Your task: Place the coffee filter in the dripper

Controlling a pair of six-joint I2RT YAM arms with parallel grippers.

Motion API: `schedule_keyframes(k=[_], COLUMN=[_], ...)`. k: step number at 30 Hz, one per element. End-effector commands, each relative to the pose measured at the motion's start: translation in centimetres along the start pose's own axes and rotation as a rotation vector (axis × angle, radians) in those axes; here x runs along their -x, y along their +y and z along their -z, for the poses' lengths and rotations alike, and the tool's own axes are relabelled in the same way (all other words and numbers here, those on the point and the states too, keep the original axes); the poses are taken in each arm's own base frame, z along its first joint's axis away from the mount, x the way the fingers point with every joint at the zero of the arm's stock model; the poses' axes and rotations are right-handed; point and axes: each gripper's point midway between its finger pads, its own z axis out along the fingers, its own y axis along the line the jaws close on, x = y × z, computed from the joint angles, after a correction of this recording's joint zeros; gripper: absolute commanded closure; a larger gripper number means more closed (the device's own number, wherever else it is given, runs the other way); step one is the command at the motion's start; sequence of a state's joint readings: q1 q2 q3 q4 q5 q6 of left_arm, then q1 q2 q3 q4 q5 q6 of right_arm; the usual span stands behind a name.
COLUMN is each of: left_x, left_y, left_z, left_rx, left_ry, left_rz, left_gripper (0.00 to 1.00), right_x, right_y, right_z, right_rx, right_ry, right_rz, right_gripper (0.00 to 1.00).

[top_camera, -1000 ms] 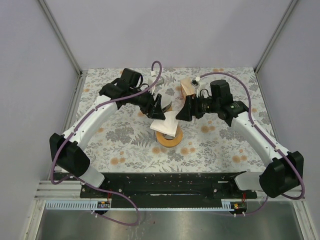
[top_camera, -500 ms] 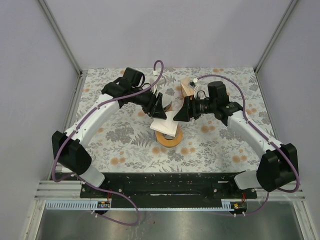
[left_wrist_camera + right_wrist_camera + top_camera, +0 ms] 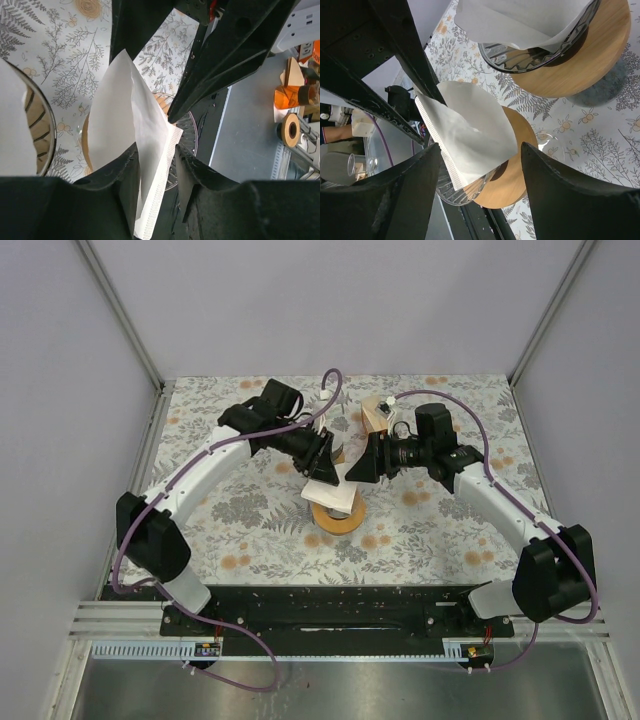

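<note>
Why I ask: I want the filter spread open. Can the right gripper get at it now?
Probably yes: the right gripper is open and faces the filter, which the left gripper is closing around in the dripper; nothing lies between them.

Plain pale grey walls (image 3: pixel 330 300) framed by slanting aluminium posts (image 3: pixel 120 315) enclose a desk (image 3: pixel 240 530) covered in white cloth printed with grey ferns and orange flowers.
</note>
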State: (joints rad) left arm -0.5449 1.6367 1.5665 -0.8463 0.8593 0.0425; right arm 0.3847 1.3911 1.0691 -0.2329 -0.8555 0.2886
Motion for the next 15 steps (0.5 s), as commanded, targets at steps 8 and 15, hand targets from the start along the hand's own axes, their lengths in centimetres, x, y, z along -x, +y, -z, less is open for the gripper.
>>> schedule_keyframes(k=[8, 15], left_x=[1.7, 0.3], left_y=[-2.1, -3.9], left_z=[1.0, 1.2], left_rx=[0.06, 0.165], left_ry=[0.01, 0.094], left_rz=[-0.216, -0.503], left_gripper=[1.0, 1.0], right_x=[1.5, 2.3], right_y=[1.8, 3.4], right_z=[1.3, 4.8], right_rx=[0.021, -0.087], right_ry=[-0.04, -0.057], right_rz=[0.075, 0.18], right_gripper=[0.27, 0.23])
